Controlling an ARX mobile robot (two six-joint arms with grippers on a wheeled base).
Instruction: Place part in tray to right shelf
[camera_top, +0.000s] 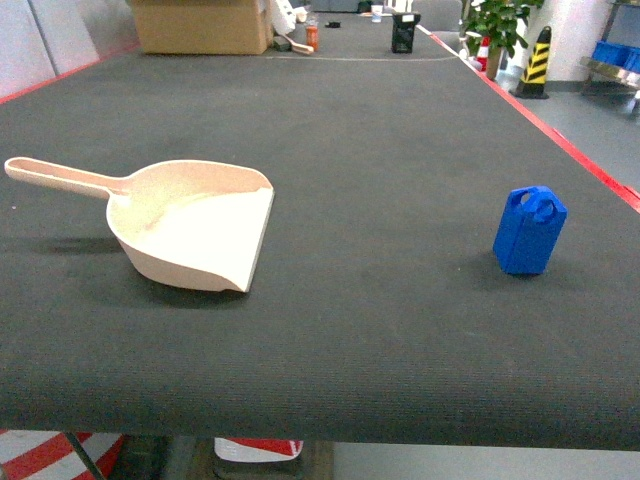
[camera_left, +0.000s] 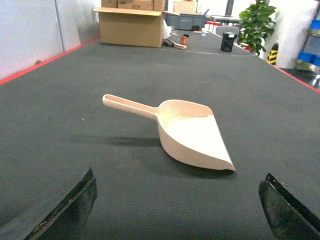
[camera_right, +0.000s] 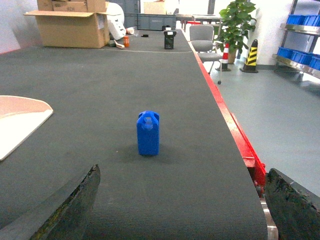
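The part, a small blue jerrycan-shaped block, stands upright on the dark belt at the right; the right wrist view shows the part ahead of my right gripper, which is open and empty, well short of it. The tray, a pale beige scoop with a long handle pointing left, lies at the left. It appears as the tray ahead of my left gripper, open and empty. Neither gripper shows in the head view. The right shelf with blue crates stands far right.
The belt's red edge runs along the right with grey floor beyond. A cardboard box, a black container, a potted plant and a striped bollard stand at the far end.
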